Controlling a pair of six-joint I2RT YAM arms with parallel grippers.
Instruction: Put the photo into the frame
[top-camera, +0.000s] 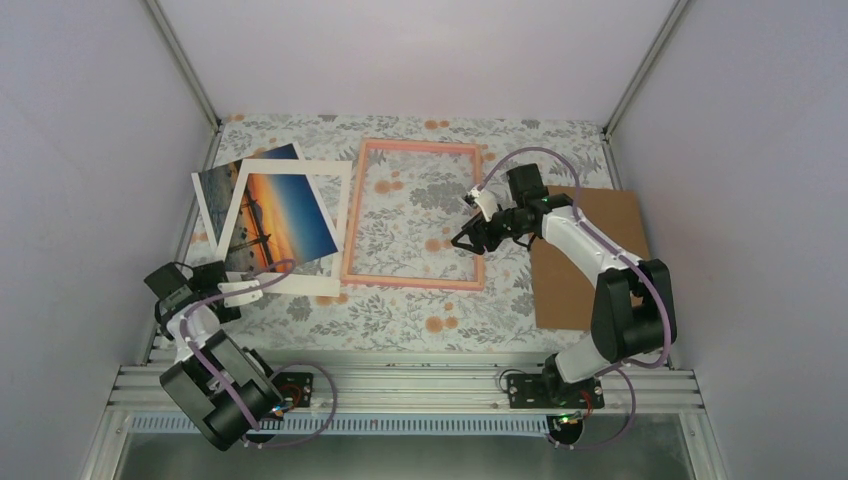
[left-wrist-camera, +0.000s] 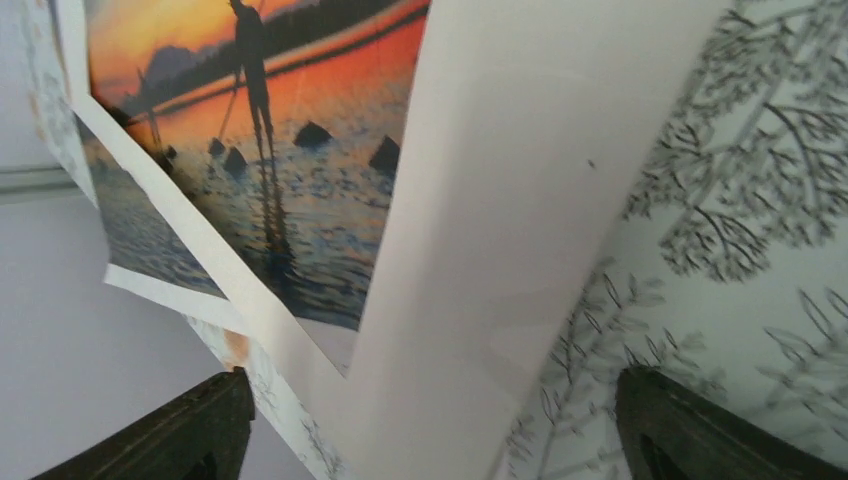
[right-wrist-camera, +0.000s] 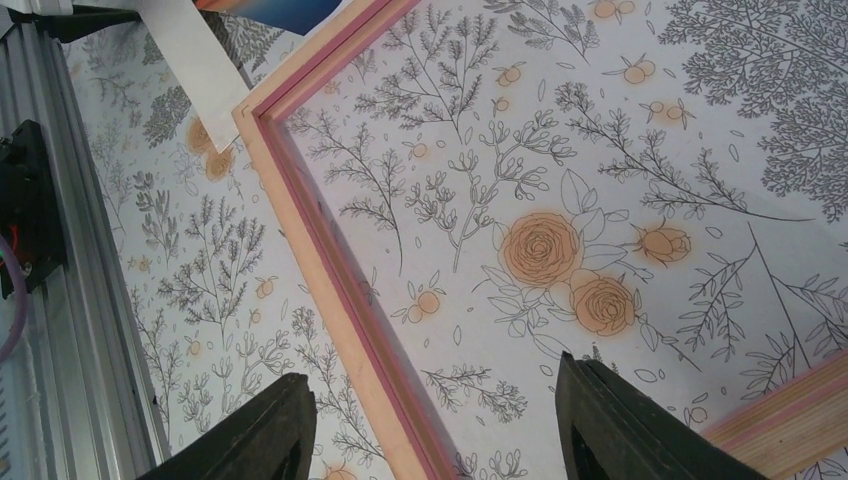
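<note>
The photo (top-camera: 283, 213), a sunset print, lies at the left under a cream-white mat board (top-camera: 338, 225). It shows through the mat's window, and one corner sticks out at the upper left. In the left wrist view the photo (left-wrist-camera: 290, 150) is crossed by the mat (left-wrist-camera: 480, 200). My left gripper (top-camera: 247, 291) is open at the mat's near-left corner, its fingers (left-wrist-camera: 190, 425) on either side of it. The pink frame (top-camera: 412, 147) lies flat mid-table. My right gripper (top-camera: 468, 236) is open and empty over the frame's right side. One frame rail (right-wrist-camera: 320, 270) runs between its fingers (right-wrist-camera: 250, 430).
A brown backing board (top-camera: 590, 260) lies to the right of the frame, partly under the right arm. The floral cloth (top-camera: 400, 310) covers the table. Metal rails (top-camera: 400, 385) run along the near edge. Grey walls close in both sides and the back.
</note>
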